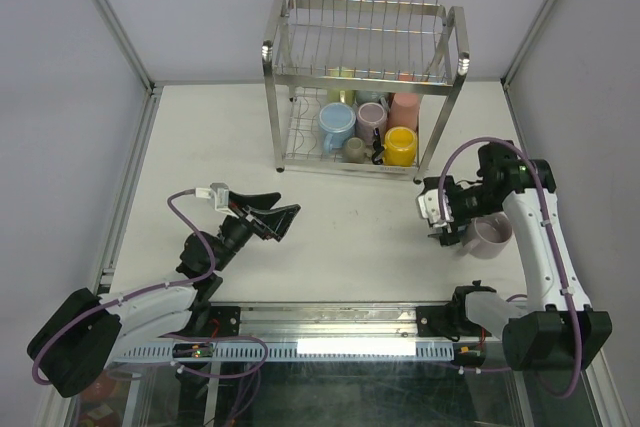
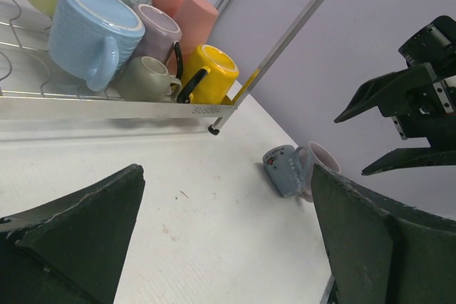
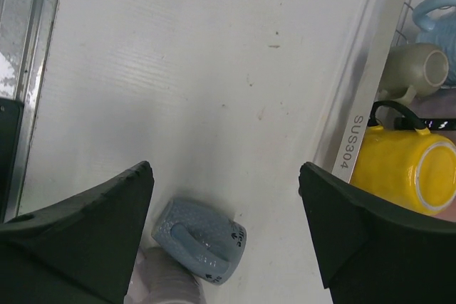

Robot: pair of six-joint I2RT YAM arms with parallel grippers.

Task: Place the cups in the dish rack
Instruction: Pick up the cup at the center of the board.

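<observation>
The dish rack [image 1: 364, 72] stands at the back of the table. Its lower tier holds a light blue cup [image 1: 337, 125], a mauve one [image 1: 372, 119], a pink one [image 1: 404, 109], a yellow one [image 1: 400, 145] and a small grey-beige one [image 1: 355, 149]. A grey-blue cup [image 3: 199, 240] lies on its side on the table, touching a pale mauve cup [image 3: 167, 279]. My right gripper [image 3: 224, 176] hangs open above the grey-blue cup, which sits nearer one finger. My left gripper [image 1: 283, 222] is open over bare table, and its view shows both loose cups [image 2: 283, 170] ahead.
The rack's steel base rail [image 3: 360, 105] runs close beside the right gripper, with the yellow cup [image 3: 402, 169] just behind it. A rack leg [image 2: 212, 129] stands on the table near the loose cups. Grey walls enclose the table on three sides.
</observation>
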